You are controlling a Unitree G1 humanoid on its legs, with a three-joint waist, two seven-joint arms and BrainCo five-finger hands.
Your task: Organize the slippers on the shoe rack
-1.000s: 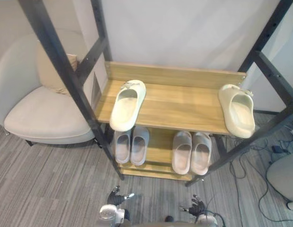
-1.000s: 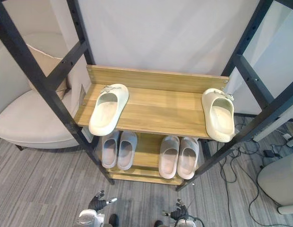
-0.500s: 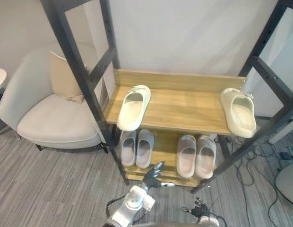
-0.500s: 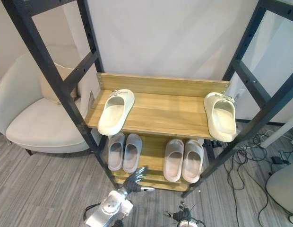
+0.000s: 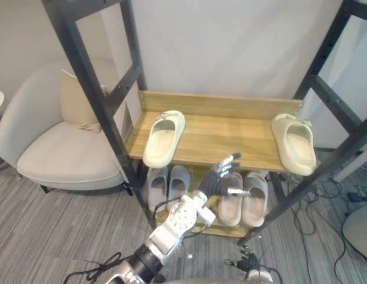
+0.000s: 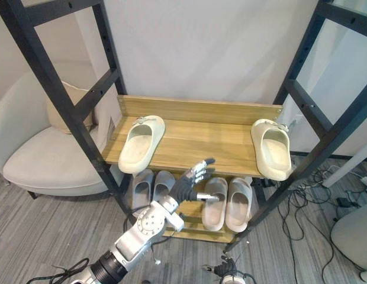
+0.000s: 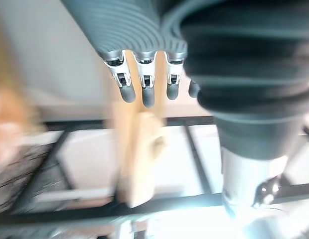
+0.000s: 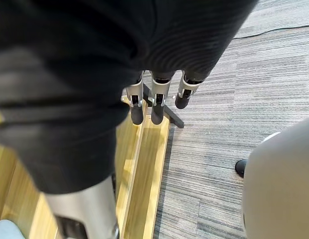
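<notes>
Robot at the shoe rack (image 5: 95, 94): its left hand (image 5: 214, 182) hangs raised just before the front edge of the wooden upper shelf (image 5: 225, 133). The fingers (image 6: 202, 166) are straight and spread, the thumb is out to one side, and nothing is held. The hand is between the two cream slippers, nearer the right one, and touches neither.

The left slipper (image 5: 163, 137) lies near the shelf's left end, slightly askew, its near end reaching over the front edge. The right slipper (image 5: 294, 151) lies at the far right end, its near end also past the edge, well apart from its mate.

On the lower shelf (image 8: 152, 164) two grey pairs stand side by side, the left pair (image 5: 167, 184) and the right pair (image 5: 242, 198). The raised hand partly covers the right pair in the head views.

In the left wrist view the same straight fingers show against a blur of wood and black frame.

The right hand (image 8: 156, 99) hangs low over the striped grey floor (image 8: 219, 149), beside the lower shelf's corner. Its fingers are loose and straight, empty.

A pale armchair (image 5: 59, 160) with a tan cushion (image 5: 80, 103) stands just left of the rack, and a white wall (image 5: 231, 47) rises behind it.
</notes>
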